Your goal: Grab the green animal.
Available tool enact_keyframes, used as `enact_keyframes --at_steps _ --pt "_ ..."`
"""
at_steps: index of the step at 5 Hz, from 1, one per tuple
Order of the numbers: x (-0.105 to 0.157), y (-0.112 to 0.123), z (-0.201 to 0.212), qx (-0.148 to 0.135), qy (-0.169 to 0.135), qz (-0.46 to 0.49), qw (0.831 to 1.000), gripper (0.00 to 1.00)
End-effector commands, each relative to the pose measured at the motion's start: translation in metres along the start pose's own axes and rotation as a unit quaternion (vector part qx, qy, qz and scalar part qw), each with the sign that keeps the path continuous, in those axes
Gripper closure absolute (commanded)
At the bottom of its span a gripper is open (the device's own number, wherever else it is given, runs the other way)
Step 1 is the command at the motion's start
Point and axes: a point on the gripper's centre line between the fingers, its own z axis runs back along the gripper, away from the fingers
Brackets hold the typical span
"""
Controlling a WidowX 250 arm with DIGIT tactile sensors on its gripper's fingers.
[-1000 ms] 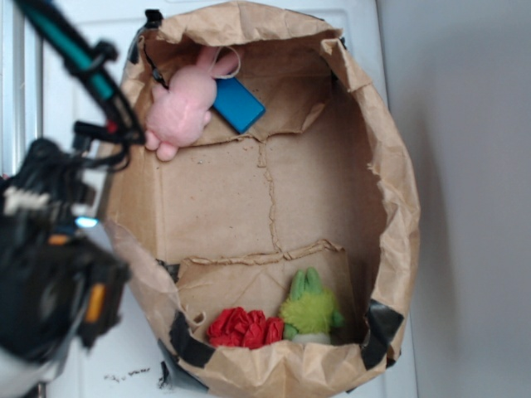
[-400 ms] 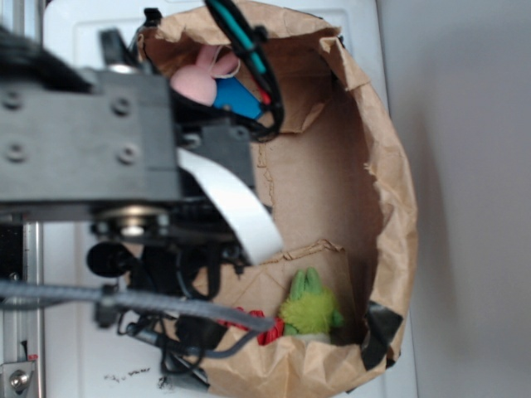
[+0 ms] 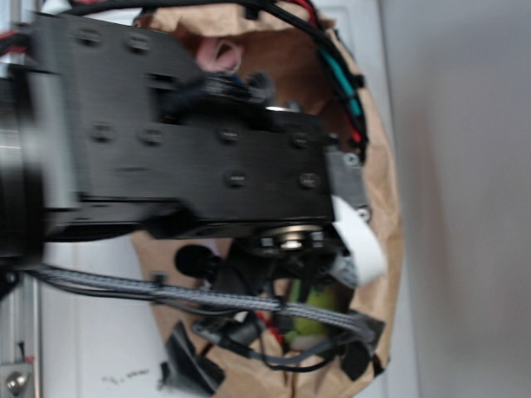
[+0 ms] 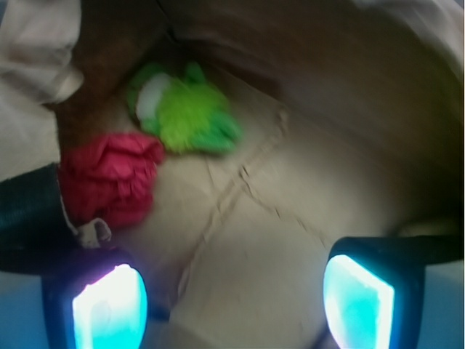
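Note:
The green animal (image 4: 189, 113) is a small fuzzy lime plush lying on the cardboard floor of the paper bag, in the upper left of the wrist view. A sliver of it (image 3: 314, 308) shows under the arm in the exterior view. My gripper (image 4: 232, 302) hangs above the bag floor, open, with its two cyan-lit fingers (image 4: 109, 309) wide apart and nothing between them. The plush lies ahead of the fingers, apart from them.
A red ruffled fabric lump (image 4: 109, 178) lies beside the green animal, near the left finger. Brown paper bag walls (image 4: 349, 80) rise around the floor. A pink plush (image 3: 217, 54) peeks out at the bag's far end. The black arm (image 3: 166, 141) covers most of the bag.
The arm has swung from the left over the bag and now hides most of it, including the blue object and most of the green animal.

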Motion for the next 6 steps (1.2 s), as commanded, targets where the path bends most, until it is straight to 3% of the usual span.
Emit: enact_keyframes --at_steps 1,2,3,4,5,6 --pt "0.014 0.003 0.002 -0.005 -0.001 0.0 1.0 0.0" --pt "0.014 0.003 0.002 -0.005 -0.001 0.0 1.0 0.0" --pt "-0.013 -0.001 0.01 0.024 -0.05 -0.02 0.998 0.0" --pt "-0.006 0.033 0.0 -0.021 -0.057 0.005 0.998 0.0" --pt "-0.007 0.039 0.007 -0.021 -0.074 0.003 0.997 0.0" --pt "-0.005 0.046 0.004 -0.015 -0.066 0.01 0.998 0.0"
